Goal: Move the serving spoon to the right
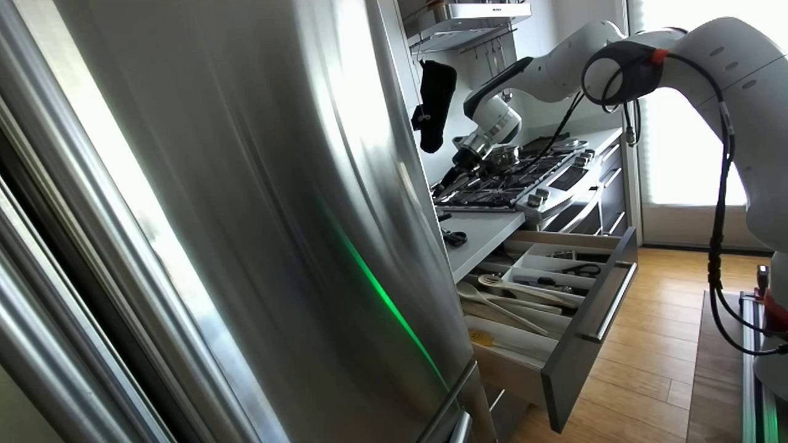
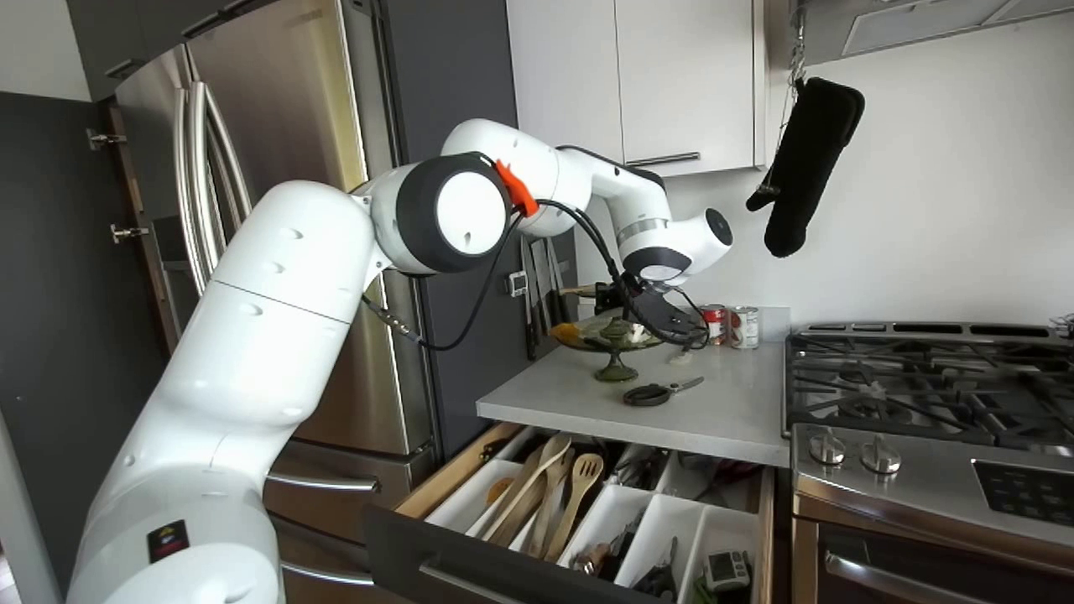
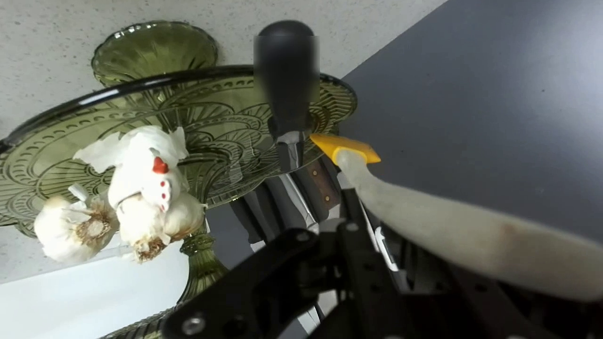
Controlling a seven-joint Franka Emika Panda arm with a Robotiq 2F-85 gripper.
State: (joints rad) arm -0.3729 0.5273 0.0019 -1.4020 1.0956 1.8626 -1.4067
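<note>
Hanging beside the green cake stand (image 3: 226,94), the gripper (image 3: 328,230) has its jaws nearly together; whether something thin is pinched between them I cannot tell. In the wrist view (it stands upside down, with the stand's foot at the top), a black-handled utensil (image 3: 288,75) shows close to twelve o'clock of the fingertips, its metal neck pointing back toward them. A pale utensil (image 3: 438,221) with a yellow end lies near the gripper and stretches off past three o'clock. The far ends of both are out of sight, so I cannot tell which, if either, is the serving spoon. Round at nine o'clock are garlic bulbs (image 3: 77,228) and a white figure (image 3: 141,155) with red marks; knives (image 3: 271,207) show between ten and twelve. In an exterior view, scissors (image 2: 659,393) rest on the counter (image 2: 537,396) at five o'clock of the cake stand, two cans (image 2: 744,328) stand at three, and the pulled-out drawer (image 2: 403,541) lies at six, wooden utensils (image 2: 572,507) inside it.
</note>
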